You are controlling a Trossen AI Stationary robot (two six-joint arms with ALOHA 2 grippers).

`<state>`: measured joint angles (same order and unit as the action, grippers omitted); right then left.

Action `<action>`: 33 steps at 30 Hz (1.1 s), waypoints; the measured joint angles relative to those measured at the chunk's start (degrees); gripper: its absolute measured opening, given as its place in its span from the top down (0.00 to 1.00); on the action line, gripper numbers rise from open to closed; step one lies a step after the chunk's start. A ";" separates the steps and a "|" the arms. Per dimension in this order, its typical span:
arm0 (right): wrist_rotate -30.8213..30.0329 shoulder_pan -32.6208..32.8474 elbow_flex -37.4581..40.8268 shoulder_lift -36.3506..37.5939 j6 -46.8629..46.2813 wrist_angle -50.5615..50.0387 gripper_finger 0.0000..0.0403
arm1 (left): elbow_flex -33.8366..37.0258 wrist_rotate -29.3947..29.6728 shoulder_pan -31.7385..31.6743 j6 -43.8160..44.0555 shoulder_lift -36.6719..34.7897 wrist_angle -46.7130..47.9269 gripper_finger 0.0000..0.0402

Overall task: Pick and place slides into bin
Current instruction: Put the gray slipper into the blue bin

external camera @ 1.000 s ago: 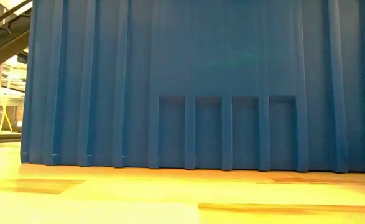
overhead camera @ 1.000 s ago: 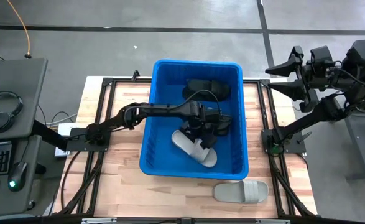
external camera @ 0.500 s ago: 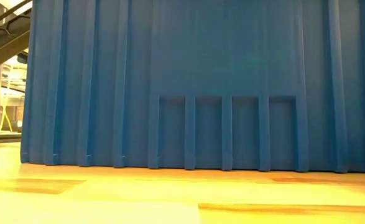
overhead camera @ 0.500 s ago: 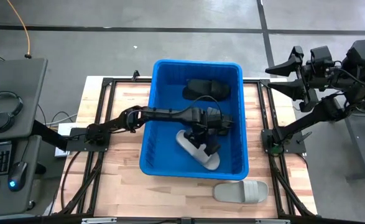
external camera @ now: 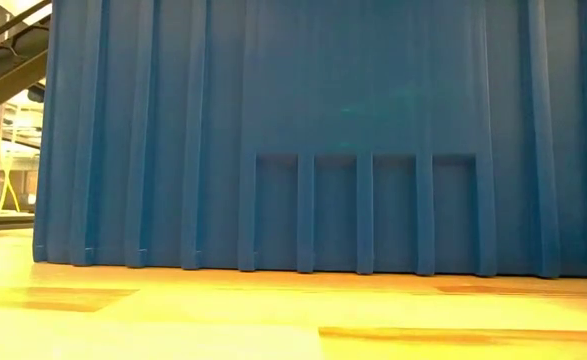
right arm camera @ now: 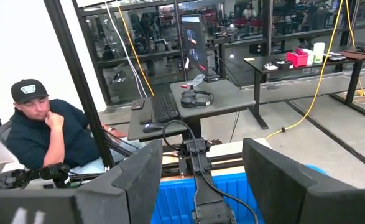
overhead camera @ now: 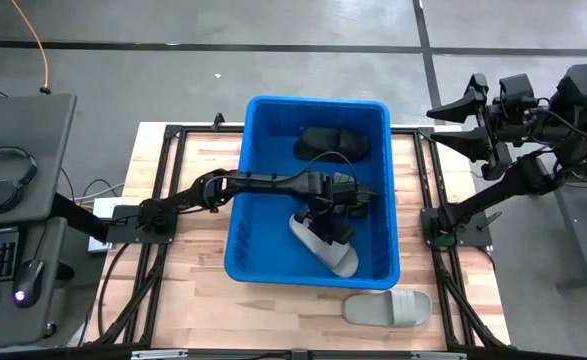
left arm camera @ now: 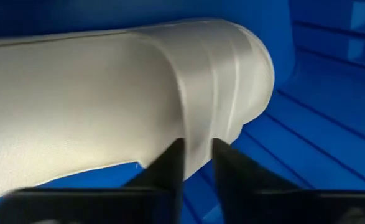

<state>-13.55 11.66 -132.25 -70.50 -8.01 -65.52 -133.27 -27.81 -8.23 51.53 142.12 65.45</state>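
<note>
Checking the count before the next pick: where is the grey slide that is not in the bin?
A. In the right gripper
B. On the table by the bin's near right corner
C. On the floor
B: the second grey slide lies on the table beside the bin.

even overhead light, warm cast low view, blurred close-up wrist view

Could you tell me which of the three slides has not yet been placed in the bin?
The light grey slide lying on the table just outside the bin; the other grey slide and the black slide lie inside it.
</note>
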 joint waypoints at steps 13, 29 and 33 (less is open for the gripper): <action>-0.01 0.00 -0.01 0.00 -0.07 0.00 0.48 | -0.03 0.80 -0.04 2.27 -1.16 -0.10 0.99; -0.01 0.00 0.00 0.02 -0.05 0.02 0.48 | -0.09 -1.58 -1.81 0.79 -3.41 -3.00 0.90; -0.01 0.00 0.00 0.00 0.07 0.00 0.48 | -0.09 -0.06 -1.34 0.94 -3.41 -2.35 0.71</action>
<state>-13.56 11.66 -132.25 -70.50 -7.94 -65.51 -133.36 -27.87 -9.57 52.47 138.72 63.10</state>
